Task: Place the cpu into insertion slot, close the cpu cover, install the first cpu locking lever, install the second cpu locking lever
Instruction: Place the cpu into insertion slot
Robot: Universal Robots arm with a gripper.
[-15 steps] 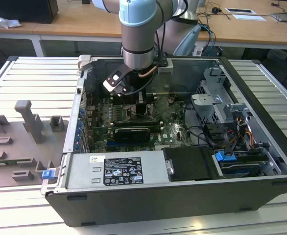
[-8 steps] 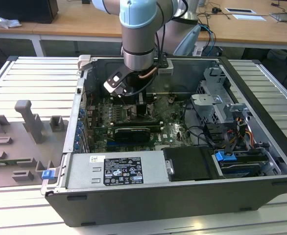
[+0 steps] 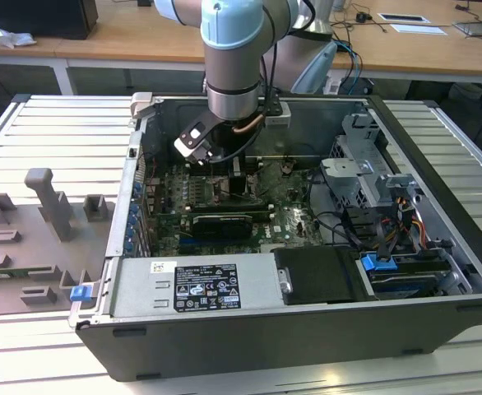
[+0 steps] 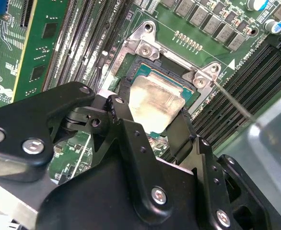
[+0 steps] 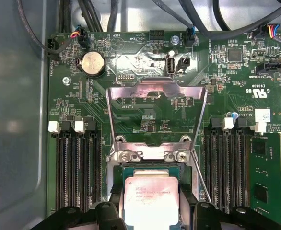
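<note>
grip: black two-finger gripper [image 4: 151, 109] clenched on small flat silver-topped square cpu [image 5: 150, 199], opposite edges | place: over square dark metal-rimmed insertion slot [image 4: 155, 72], seating unclear | handling: likely light, stiff, fragile

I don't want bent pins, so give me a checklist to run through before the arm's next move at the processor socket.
1. Small silver-grey square chip gripped between the black gripper's fingers: ok.
2. Chip over the dark square metal-rimmed socket: ok.
3. Chip lying flat, fully seated: cannot tell.
4. Thin silver hinged cover frame swung open, off the socket: ok.
5. Thin metal wire lever beside the socket, not across it: ok.
</note>
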